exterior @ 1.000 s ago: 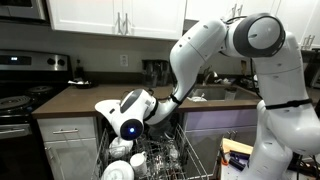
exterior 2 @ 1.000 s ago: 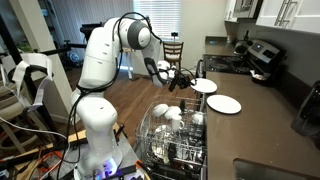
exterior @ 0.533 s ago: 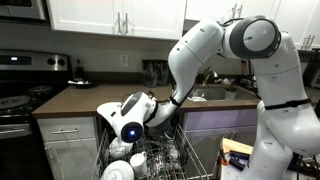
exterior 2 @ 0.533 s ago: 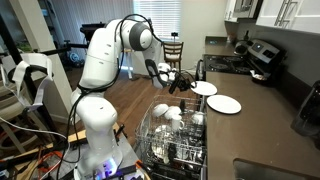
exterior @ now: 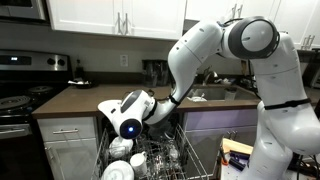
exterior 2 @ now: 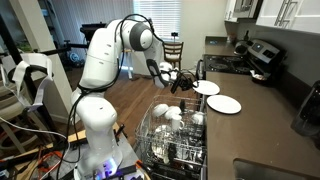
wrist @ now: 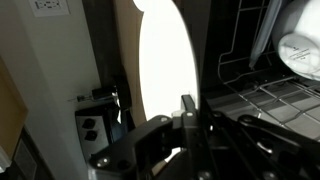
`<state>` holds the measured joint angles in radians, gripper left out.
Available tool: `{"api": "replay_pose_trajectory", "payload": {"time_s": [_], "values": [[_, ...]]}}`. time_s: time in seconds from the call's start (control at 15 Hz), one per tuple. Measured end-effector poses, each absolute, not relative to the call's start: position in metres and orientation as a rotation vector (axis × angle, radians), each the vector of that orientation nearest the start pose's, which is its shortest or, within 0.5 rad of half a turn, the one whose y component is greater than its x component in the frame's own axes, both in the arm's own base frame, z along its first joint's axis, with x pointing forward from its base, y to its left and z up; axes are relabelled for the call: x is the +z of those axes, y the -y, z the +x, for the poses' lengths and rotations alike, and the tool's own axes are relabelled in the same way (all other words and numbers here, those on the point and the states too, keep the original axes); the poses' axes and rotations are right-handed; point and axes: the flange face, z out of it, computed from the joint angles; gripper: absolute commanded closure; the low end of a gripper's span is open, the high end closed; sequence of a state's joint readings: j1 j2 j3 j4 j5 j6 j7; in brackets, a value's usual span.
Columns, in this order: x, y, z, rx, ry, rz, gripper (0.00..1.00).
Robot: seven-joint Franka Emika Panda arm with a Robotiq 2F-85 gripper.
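My gripper (wrist: 187, 112) is shut on the lower rim of a white plate (wrist: 165, 55), which fills the middle of the wrist view, held nearly flat. In the second exterior view the plate (exterior 2: 204, 87) (exterior: 108, 105) hangs at the counter's edge, just above the open dishwasher rack (exterior 2: 172, 140). The gripper (exterior 2: 186, 81) reaches out from the white arm to the plate's near side. In an exterior view the wrist hides the fingers. To the right in the wrist view I see the dark wire rack (wrist: 260, 95) with a white bowl (wrist: 300, 50) in it.
A second white plate (exterior 2: 224, 104) lies on the brown counter (exterior 2: 262, 120). The rack holds several white dishes (exterior: 125, 160). A stove (exterior: 20, 85) stands beside the counter, a sink (exterior: 215, 93) lies behind the arm, and a dark cup (exterior 2: 308, 110) stands on the counter.
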<state>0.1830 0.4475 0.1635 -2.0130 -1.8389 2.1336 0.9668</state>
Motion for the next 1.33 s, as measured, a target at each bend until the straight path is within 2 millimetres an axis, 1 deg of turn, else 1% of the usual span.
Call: {"api": "replay_pose_trajectory", "payload": {"time_s": [0.27, 0.6, 0.8, 1.27, 1.33], "values": [[0.245, -0.165, 0.597, 0.699, -0.729, 1.817, 0.98], [0.239, -0.165, 0.607, 0.696, -0.714, 1.827, 0.98], [0.234, -0.162, 0.614, 0.689, -0.696, 1.839, 0.98], [0.235, -0.153, 0.630, 0.685, -0.649, 1.851, 0.97], [0.235, -0.153, 0.632, 0.684, -0.645, 1.852, 0.94]]}}
